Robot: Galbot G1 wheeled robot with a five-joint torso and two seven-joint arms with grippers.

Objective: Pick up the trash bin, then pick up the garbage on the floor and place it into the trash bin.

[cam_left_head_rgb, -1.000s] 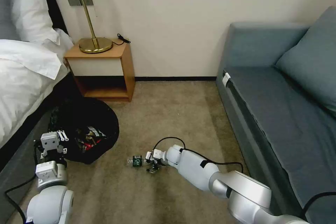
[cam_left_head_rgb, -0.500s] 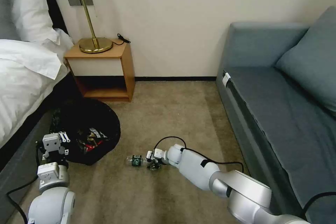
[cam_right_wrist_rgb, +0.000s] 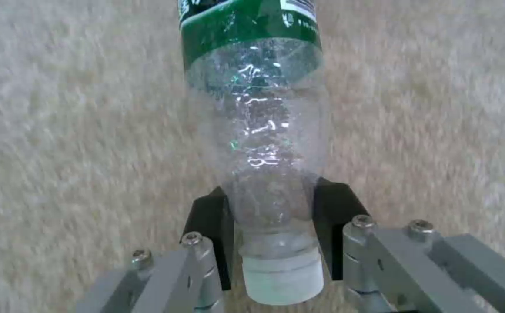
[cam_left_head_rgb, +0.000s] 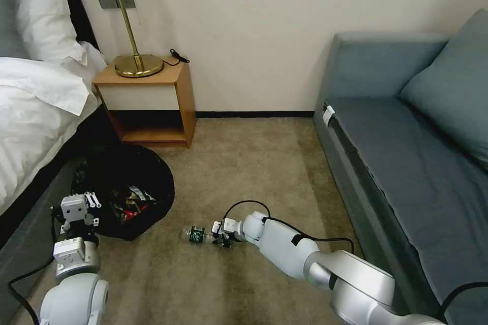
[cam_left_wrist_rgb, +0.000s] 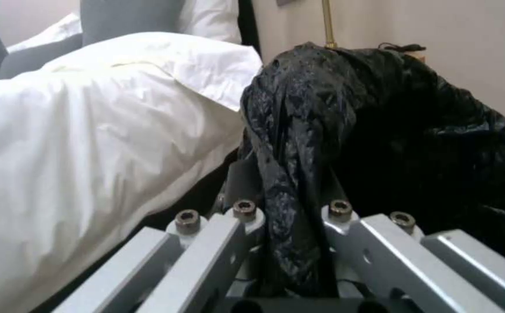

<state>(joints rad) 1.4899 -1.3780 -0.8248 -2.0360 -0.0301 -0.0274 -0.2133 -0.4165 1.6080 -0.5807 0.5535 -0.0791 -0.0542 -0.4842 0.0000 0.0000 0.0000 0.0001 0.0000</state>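
Since a second ago, my right end effector [cam_left_head_rgb: 219, 239] has closed around the bottle [cam_right_wrist_rgb: 257, 130] neck on the carpet. My left end effector [cam_left_wrist_rgb: 292, 243] grips the bin [cam_left_head_rgb: 124, 190] bag, left. Three pieces appear binned; only the bottle remains.

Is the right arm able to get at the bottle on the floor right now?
Likely yes: the right gripper already has its jaws either side of the bottle neck on open carpet, nothing in between.

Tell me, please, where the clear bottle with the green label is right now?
In the head view the bottle lies on the carpet just right of the trash bin, its neck between the fingers of the right gripper.
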